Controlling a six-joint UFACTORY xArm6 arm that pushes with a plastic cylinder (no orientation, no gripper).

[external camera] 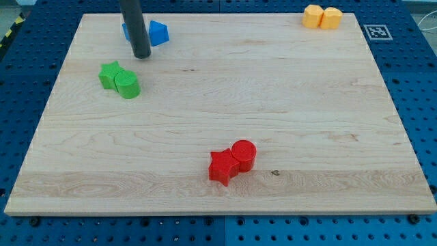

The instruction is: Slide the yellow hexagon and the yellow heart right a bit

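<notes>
The yellow hexagon [313, 16] and the yellow heart [331, 18] sit touching side by side at the view's top right, near the board's top edge. My tip [141, 57] rests on the board at the view's top left, far to the left of both yellow blocks. It is just below the blue blocks and above the green ones.
A blue block [158, 33] sits right of the rod and another blue block [125, 30] is partly hidden behind it. A green star [109, 74] touches a green cylinder [128, 85]. A red star [222, 166] touches a red cylinder [244, 154] at the bottom centre. A marker tag [376, 31] lies off the board's top right corner.
</notes>
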